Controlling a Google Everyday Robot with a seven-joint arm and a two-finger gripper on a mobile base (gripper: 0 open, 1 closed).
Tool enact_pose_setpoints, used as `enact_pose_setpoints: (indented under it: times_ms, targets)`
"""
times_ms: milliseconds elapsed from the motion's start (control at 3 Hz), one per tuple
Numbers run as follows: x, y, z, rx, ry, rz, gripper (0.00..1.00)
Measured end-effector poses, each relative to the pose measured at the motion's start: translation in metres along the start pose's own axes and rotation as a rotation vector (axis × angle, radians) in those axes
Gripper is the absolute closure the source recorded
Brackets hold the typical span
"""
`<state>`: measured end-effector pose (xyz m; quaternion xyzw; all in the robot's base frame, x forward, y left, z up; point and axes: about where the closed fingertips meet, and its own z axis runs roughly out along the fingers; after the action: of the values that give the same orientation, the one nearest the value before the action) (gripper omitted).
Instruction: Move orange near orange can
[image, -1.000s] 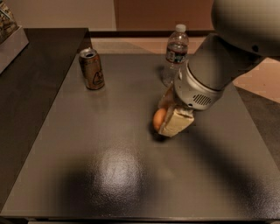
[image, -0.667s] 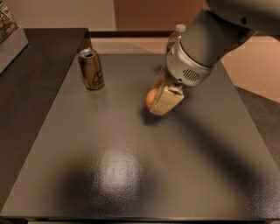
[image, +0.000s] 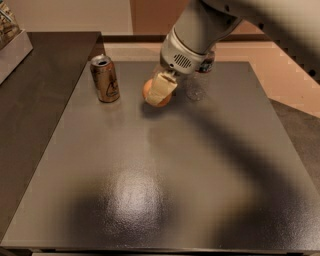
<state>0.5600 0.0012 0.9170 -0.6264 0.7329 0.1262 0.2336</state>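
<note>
The orange (image: 150, 94) is a round orange fruit at the back of the dark table (image: 165, 170), partly covered by a cream finger. My gripper (image: 159, 92) is shut on it, reaching in from the upper right. The orange can (image: 105, 78), brownish-orange with a silver top, stands upright a short way to the left of the orange, with a gap between them.
A clear plastic water bottle (image: 200, 75) stands just behind my arm, mostly hidden by it. A lower dark counter (image: 35, 100) lies to the left, with a box (image: 10, 40) at its far corner. The table's right edge borders a tan floor.
My gripper has carried the orange to the left and farther back, from the table's middle right to close beside the orange can. The can has not moved.
</note>
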Motion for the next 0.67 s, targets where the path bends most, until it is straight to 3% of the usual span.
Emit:
enact_pose_setpoints:
  times_ms: [667]
  targets:
    - [-0.032, -0.018, 0.056, -0.054, -0.025, -0.011, 1.0]
